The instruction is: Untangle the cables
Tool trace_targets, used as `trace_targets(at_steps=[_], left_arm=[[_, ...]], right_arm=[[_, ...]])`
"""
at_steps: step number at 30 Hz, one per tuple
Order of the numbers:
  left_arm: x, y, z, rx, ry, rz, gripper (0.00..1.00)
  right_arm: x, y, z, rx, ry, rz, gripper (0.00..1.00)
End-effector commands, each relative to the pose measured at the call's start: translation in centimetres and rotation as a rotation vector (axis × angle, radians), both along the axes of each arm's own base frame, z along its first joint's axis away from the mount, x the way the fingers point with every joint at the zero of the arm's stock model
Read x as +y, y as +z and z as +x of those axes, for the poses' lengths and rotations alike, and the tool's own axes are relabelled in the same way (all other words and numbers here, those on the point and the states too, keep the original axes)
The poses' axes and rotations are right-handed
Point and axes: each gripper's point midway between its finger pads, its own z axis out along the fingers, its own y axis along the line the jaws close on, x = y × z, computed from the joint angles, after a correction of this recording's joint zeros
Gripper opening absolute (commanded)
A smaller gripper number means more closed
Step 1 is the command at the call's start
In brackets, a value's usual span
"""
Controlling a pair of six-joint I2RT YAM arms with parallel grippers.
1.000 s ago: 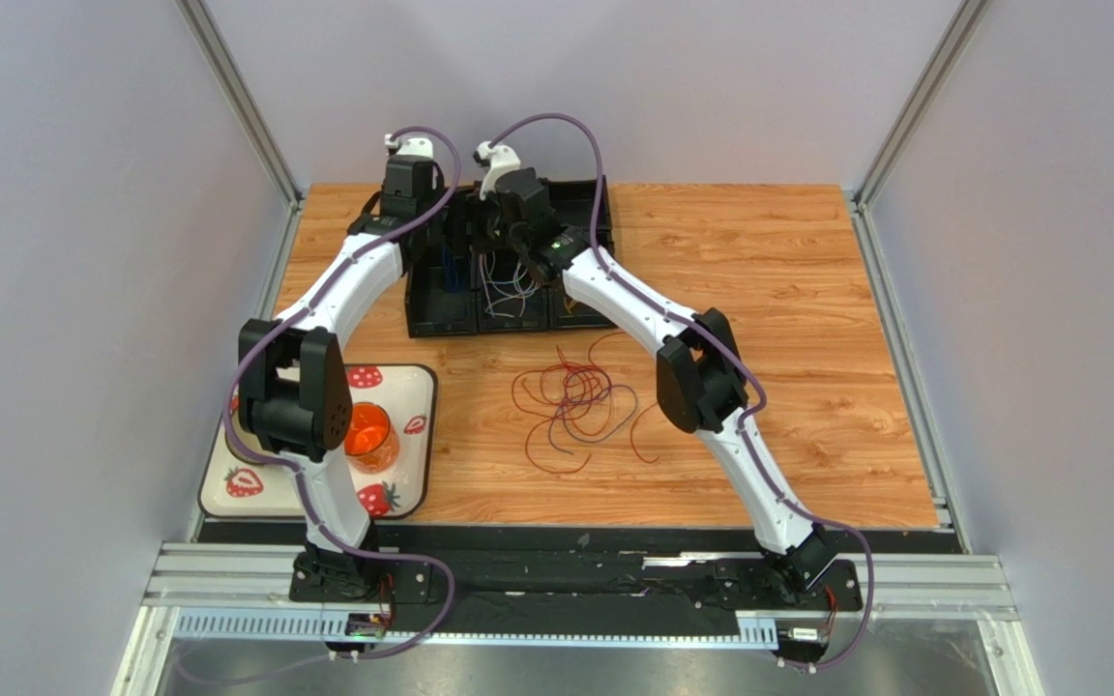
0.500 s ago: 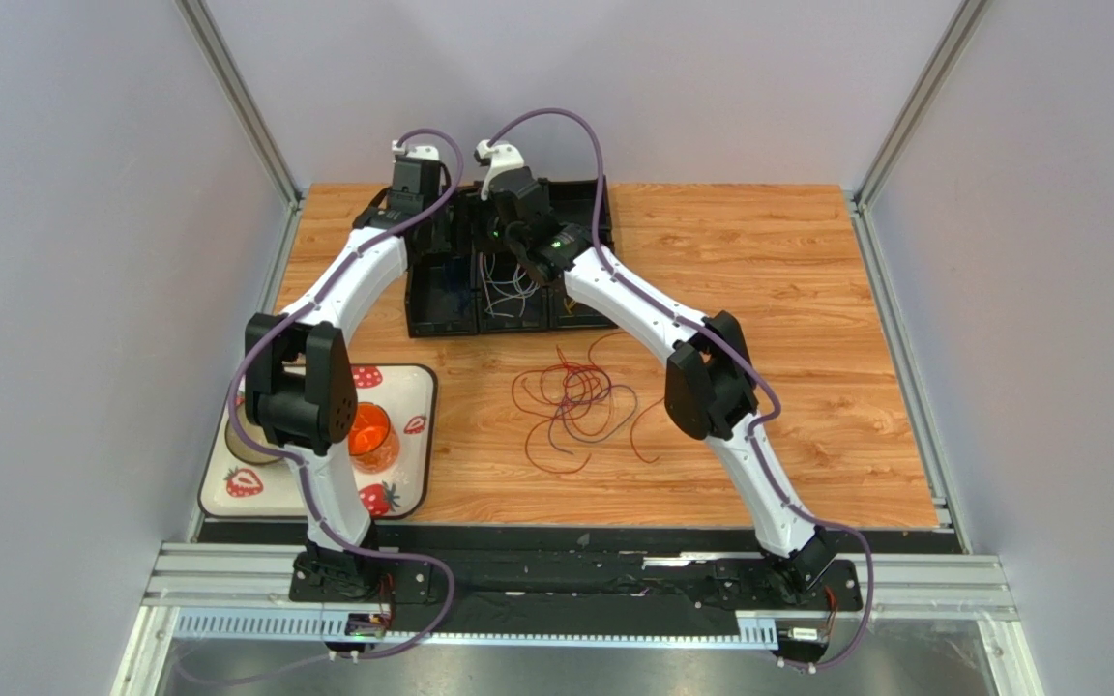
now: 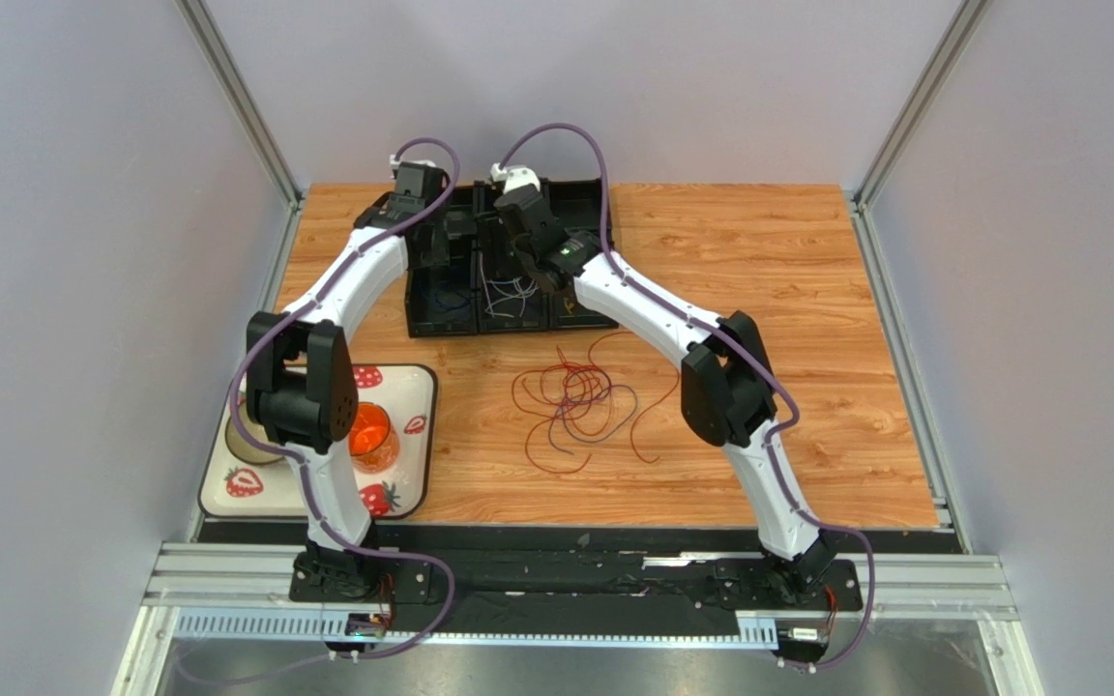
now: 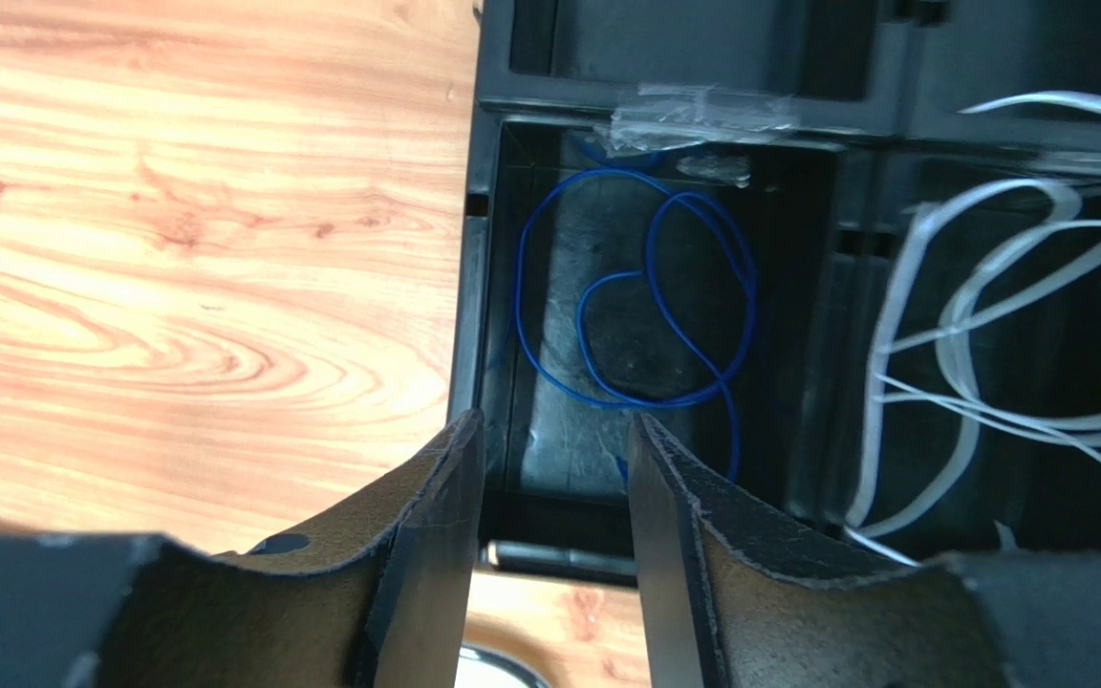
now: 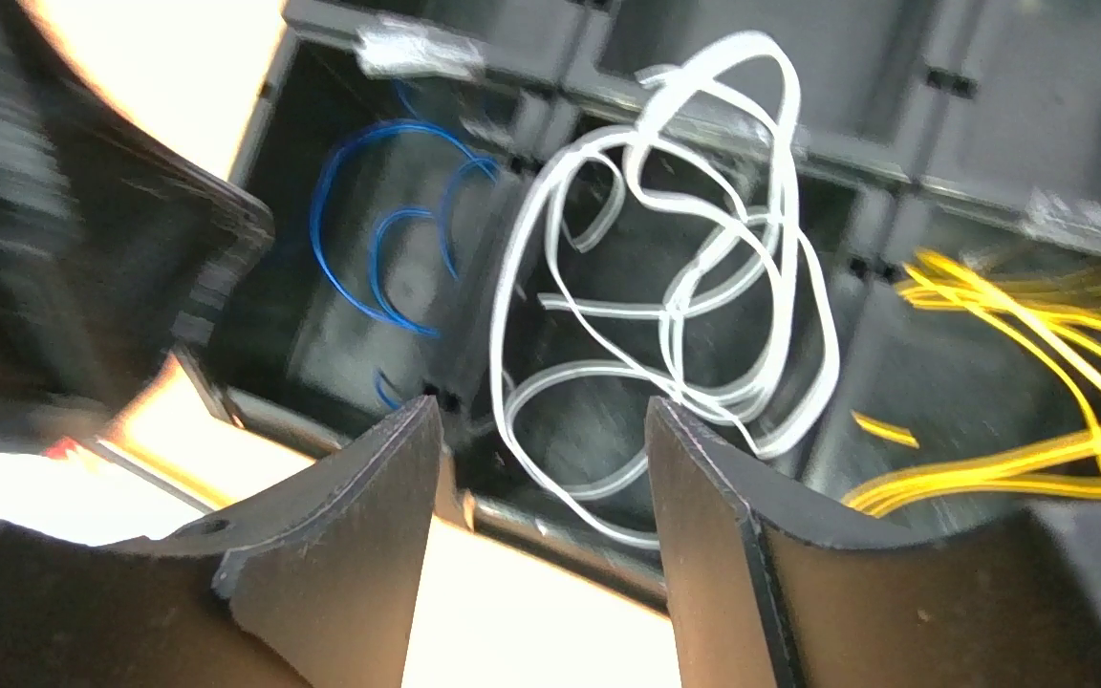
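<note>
Our left tool (image 4: 552, 430) and right tool (image 5: 539, 416) hover open, empty, over the top-centre tray (image 3: 429, 325), which keeps coloured cables (image 5: 726, 49) apart.

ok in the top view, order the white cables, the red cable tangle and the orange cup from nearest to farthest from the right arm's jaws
1. white cables, in the black tray, under the jaws.
2. red cable tangle, loose on the table, middle.
3. orange cup, on the strawberry mat, near left.

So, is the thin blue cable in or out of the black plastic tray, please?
In: the thin blue cable lies looped inside one tray compartment.
</note>
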Motion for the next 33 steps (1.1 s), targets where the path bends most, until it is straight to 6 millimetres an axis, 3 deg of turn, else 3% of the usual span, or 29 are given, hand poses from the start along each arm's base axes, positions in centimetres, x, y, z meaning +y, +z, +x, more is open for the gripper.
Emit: trace_targets(at_steps=[1,5,6,7,8,10,13,14,15,17,20,21,22,25,28,33], left_arm=[[-0.8,7.0,-1.3,-0.151,-0.029,-0.090,0.51],[-1.7,8.2,-3.4,-0.169,-0.053,-0.146,0.54],[-1.9,8.4,-4.3,-0.175,-0.064,-0.158,0.58],[-2.2,8.6,-4.8,-0.181,-0.071,-0.169,0.62],[-2.9,8.8,-5.4,-0.184,-0.083,-0.184,0.68],[-4.0,9.2,-6.7,-0.194,-0.115,-0.202,0.72],[-6.2,9.4,-8.5,-0.195,-0.166,-0.195,0.75],[-7.4,9.3,-9.2,-0.192,-0.192,-0.205,0.75],[-7.9,9.1,-10.0,-0.187,-0.203,-0.207,0.75],[-9.5,9.2,-11.2,-0.189,-0.245,-0.219,0.75],[-12.0,8.5,-12.7,-0.177,-0.304,-0.240,0.73],[-12.9,8.0,-13.1,-0.170,-0.335,-0.255,0.73],[-14.2,7.8,-13.8,-0.165,-0.370,-0.266,0.73],[-16.8,6.4,-15.0,-0.137,-0.424,-0.281,0.72],[-18.9,4.8,-15.8,-0.107,-0.458,-0.289,0.67],[-21.3,1.5,-16.8,-0.055,-0.479,-0.299,0.64]], right_arm=[[-2.4,6.9,-1.7,-0.085,-0.027,0.038,0.58],[-4.7,7.9,-4.2,-0.058,-0.024,0.006,0.59],[-5.4,8.1,-4.5,-0.054,-0.035,-0.004,0.59],[-6.2,6.9,-5.2,-0.028,-0.038,-0.034,0.59],[-7.1,8.4,-6.1,-0.044,-0.045,-0.025,0.58],[-8.9,8.3,-6.9,-0.044,-0.088,-0.042,0.56],[-11.7,7.8,-8.8,-0.036,-0.146,-0.047,0.56],[-12.5,5.7,-9.7,0.001,-0.158,-0.070,0.56],[-13.4,6.8,-10.5,-0.012,-0.166,-0.050,0.56],[-14.6,4.7,-12.1,0.035,-0.184,-0.056,0.56],[-16.1,4.4,-13.9,0.049,-0.202,-0.018,0.58],[-16.8,2.5,-14.8,0.088,-0.215,-0.024,0.58],[-17.2,3.2,-15.5,0.079,-0.219,0.003,0.58],[-18.6,1.7,-17.1,0.102,-0.237,0.015,0.58],[-20.3,0.6,-18.2,0.104,-0.281,0.014,0.57],[-21.2,-1.1,-19.7,0.128,-0.272,0.015,0.57]])
